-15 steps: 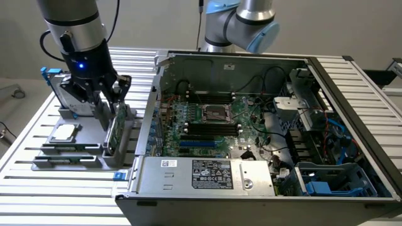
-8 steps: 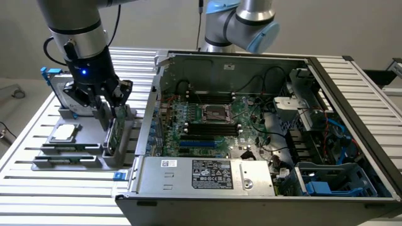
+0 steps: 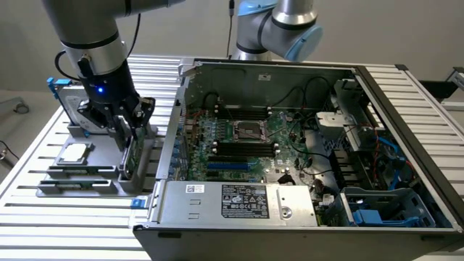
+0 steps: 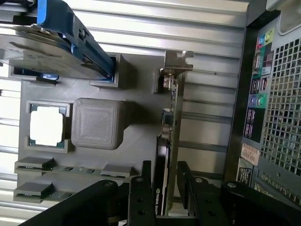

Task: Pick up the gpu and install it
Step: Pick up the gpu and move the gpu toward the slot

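The gpu [image 3: 130, 155] stands on edge in a slot of the grey parts holder [image 3: 94, 168], on the slatted table at the exterior view's left of the open computer case [image 3: 406, 125]. My gripper [image 3: 132, 133] reaches straight down over it. In the wrist view the gpu [image 4: 171, 117] shows its green board, black shroud and silver end bracket. My gripper [image 4: 164, 167] has one black finger at each face of the card, not yet shut on it. The card's lower edge still sits in the holder [image 4: 136, 141].
A silver hard drive with a blue frame [image 3: 69, 100] stands in the holder behind my gripper, and a processor chip [image 3: 75, 154] lies flat beside it. The motherboard [image 3: 239, 147] lies exposed in the case. A second arm [image 3: 279, 27] stands behind the case.
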Controlling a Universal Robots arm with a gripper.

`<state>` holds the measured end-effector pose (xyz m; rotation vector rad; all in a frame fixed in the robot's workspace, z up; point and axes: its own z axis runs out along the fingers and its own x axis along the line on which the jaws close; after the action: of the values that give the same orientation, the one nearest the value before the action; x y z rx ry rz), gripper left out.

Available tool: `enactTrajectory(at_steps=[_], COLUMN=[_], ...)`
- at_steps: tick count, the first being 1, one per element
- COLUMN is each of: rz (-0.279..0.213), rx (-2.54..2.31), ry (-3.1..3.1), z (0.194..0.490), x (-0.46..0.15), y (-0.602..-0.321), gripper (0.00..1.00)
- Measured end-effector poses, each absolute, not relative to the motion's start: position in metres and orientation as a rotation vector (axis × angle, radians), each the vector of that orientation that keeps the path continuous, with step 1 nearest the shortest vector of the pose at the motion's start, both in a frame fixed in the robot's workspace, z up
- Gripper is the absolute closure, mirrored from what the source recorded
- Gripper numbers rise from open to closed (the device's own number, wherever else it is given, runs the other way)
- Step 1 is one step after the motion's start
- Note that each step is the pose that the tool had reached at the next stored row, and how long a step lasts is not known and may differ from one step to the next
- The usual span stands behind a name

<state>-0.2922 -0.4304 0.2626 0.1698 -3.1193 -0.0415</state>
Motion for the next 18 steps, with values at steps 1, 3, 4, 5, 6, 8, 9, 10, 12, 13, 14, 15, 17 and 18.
enactTrajectory(at_steps=[1,3,4,5,6,8,9,10,12,13,14,15,17,18], rz=[-0.041,-0.041,-0.04,-0.04,-0.04,-0.039,-0.038,-0.038,-0.037,-0.037,-0.037,-0.037,-0.037,-0.037], rx=[0.17,0.17,0.17,0.17,0.17,0.171,0.171,0.17,0.169,0.167,0.164,0.158,0.143,0.135], ry=[-3.122,-3.125,-3.126,-3.126,-3.126,-3.128,-3.129,-3.131,-3.133,-3.133,-3.134,-3.134,-3.135,-3.135], z=[0.261,0.257,0.255,0.254,0.253,0.251,0.25,0.249,0.248,0.248,0.248,0.247,0.247,0.246], x=[-0.292,-0.293,-0.294,-0.295,-0.296,-0.296,-0.297,-0.297,-0.297,-0.297,-0.297,-0.297,-0.297,-0.297], y=[-0.43,-0.43,-0.43,-0.43,-0.43,-0.43,-0.43,-0.43,-0.43,-0.43,-0.43,-0.43,-0.43,-0.43], gripper=[0.64,0.64,0.64,0.64,0.64,0.64,0.64,0.64,0.64,0.64,0.64,0.64,0.64,0.64])
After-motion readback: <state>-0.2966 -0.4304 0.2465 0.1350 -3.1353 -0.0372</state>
